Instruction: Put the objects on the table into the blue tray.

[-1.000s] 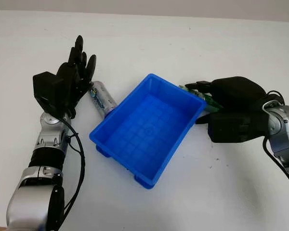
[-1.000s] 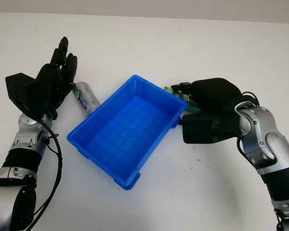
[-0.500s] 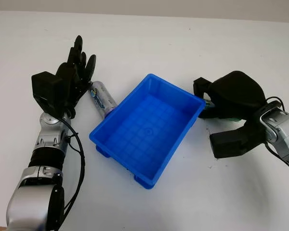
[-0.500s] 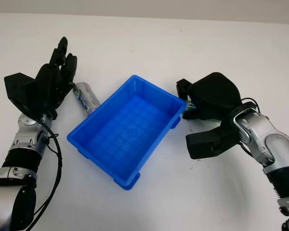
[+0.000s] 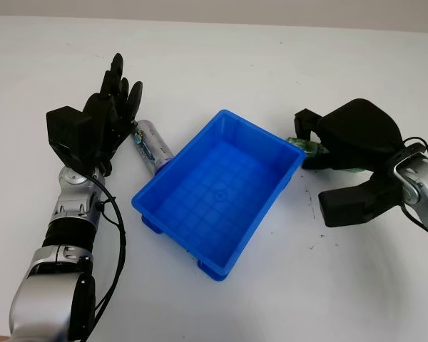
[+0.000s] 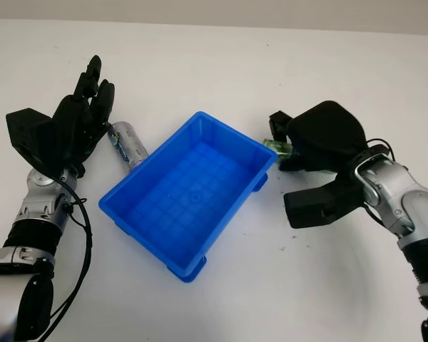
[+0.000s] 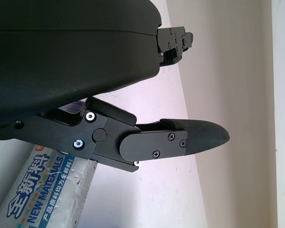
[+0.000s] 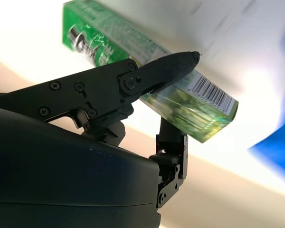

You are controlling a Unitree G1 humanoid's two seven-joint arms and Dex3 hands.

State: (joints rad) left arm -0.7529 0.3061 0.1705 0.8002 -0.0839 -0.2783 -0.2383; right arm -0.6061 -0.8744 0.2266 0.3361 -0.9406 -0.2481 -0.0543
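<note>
We see our right hand (image 5: pixel 346 142) pinching a green box just beside the right corner of the blue tray (image 5: pixel 217 191), above the white bench (image 5: pixel 271 64). Our left hand (image 5: pixel 100 128) is open beside a silver tube (image 5: pixel 151 144) that touches the tray's left wall.

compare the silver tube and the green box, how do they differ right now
The silver tube lies on the table against the blue tray's left wall; the green box is held off the table by the right hand, near the tray's right corner. The tube is round, the box flat-sided. The open left hand is beside the tube. Both are outside the tray.
</note>
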